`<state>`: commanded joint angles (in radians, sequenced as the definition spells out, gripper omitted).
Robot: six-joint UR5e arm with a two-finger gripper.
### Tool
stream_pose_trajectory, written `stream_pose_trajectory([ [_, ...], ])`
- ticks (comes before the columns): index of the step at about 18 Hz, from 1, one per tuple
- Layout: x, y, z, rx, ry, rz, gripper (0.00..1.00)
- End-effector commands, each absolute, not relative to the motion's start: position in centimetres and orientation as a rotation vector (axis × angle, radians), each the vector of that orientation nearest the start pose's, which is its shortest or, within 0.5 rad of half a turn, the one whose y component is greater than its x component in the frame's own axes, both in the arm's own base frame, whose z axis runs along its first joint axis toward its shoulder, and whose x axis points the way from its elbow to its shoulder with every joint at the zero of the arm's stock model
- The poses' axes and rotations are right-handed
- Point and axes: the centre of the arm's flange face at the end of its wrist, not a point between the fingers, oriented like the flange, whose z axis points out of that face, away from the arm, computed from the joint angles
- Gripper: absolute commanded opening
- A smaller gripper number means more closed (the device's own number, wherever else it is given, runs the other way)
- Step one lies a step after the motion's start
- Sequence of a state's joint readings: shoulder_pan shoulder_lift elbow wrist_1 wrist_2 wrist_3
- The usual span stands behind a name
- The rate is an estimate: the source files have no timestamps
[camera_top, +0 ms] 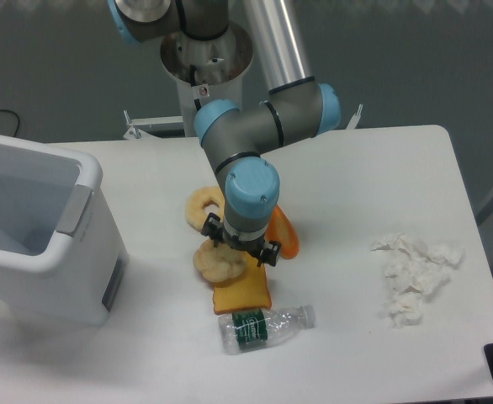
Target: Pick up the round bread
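At frame centre we see the hand (238, 250) lowered onto the round bread (217, 262), which sits on the worktop (356, 177) beside the toast (245, 293); its finger spread is hidden from us.

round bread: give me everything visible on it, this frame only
The small pale cream-yellow lumpy round bread lies on the white table, just below the pale ring-shaped bagel and against the upper left edge of the flat orange-crusted toast slice. Its surface looks knobbly and matte, with no hole. The arm's gripper is directly over its upper right part and hides it; whether the jaws are open or already touch the bread cannot be told.
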<state>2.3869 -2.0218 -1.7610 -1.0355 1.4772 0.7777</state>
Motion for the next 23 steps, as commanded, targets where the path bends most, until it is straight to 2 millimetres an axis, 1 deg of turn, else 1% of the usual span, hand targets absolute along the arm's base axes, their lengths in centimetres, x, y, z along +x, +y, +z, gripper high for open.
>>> stream_pose_trajectory([
  [1, -33.1, 50.7, 20.2, -3.139, -0.068, -0.223, 0.75],
  [2, -33.2, 50.8, 20.3, -3.133, -0.068, -0.225, 0.43],
  [3, -33.3, 50.8, 20.5, -3.131, -0.07, -0.221, 0.16],
  [4, -33.4, 50.8, 20.7, -3.128, -0.067, -0.216, 0.0],
  [8, -34.3, 51.4, 22.4, -3.105, -0.074, -0.173, 0.0],
  [10, -34.6, 51.5, 22.8, -3.1, -0.108, -0.165, 0.0],
  [11, -34.8, 51.5, 23.8, -3.091, -0.144, -0.14, 0.0],
  [13, -36.5, 50.3, 26.7, -3.056, -0.186, -0.085, 0.0],
  [15, -37.5, 50.2, 29.1, -3.042, -0.184, -0.03, 0.0],
  [16, -38.5, 50.0, 30.2, -3.039, -0.197, -0.004, 0.0],
  [18, -39.8, 50.3, 32.5, -3.016, -0.208, 0.039, 0.0],
  [19, -40.6, 50.0, 33.2, -3.014, -0.226, 0.054, 0.0],
  [21, -41.5, 49.5, 34.0, -3.028, -0.244, 0.091, 0.0],
  [22, -42.3, 48.8, 34.3, -3.035, -0.26, 0.12, 0.0],
  [23, -43.1, 48.0, 35.5, -3.029, -0.241, 0.157, 0.0],
])
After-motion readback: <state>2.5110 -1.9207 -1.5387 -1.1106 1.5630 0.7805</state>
